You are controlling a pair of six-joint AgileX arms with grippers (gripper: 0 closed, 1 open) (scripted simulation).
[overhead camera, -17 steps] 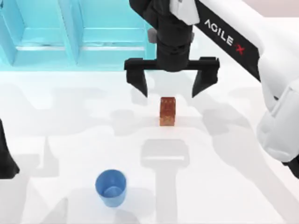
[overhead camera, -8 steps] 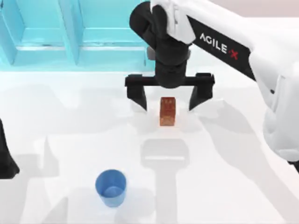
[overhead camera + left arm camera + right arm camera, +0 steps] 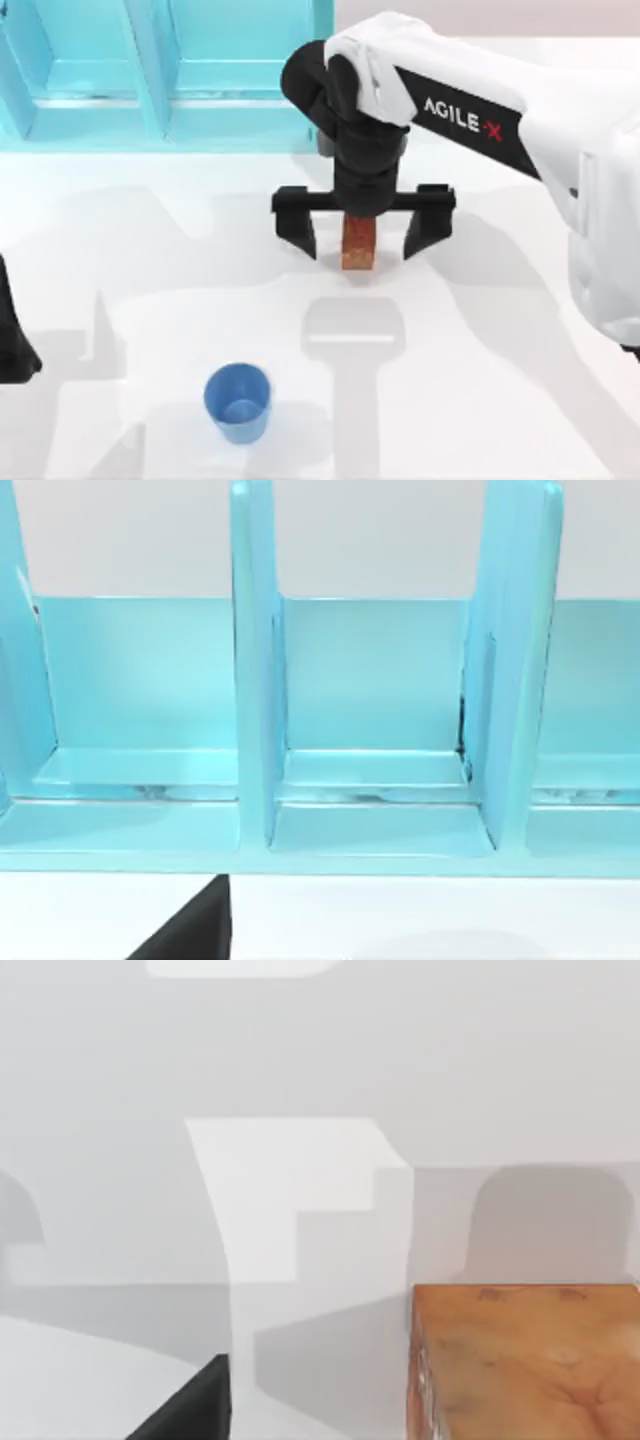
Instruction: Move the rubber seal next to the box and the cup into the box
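Red-brown rubber seal (image 3: 358, 247) stands between the right gripper (image 3: 362, 235) and its wide-apart fingers; an off-centre closing could topple it.

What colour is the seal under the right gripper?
Red-brown with mottled orange marks; the seal shows best in the right wrist view.

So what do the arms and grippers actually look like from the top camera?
The right arm has white shells over black joints and a black panel lettered AGILE X, its X red. The right gripper is black, a crossbar with two blocky fingers. The left arm shows as a black piece at the table's left edge.
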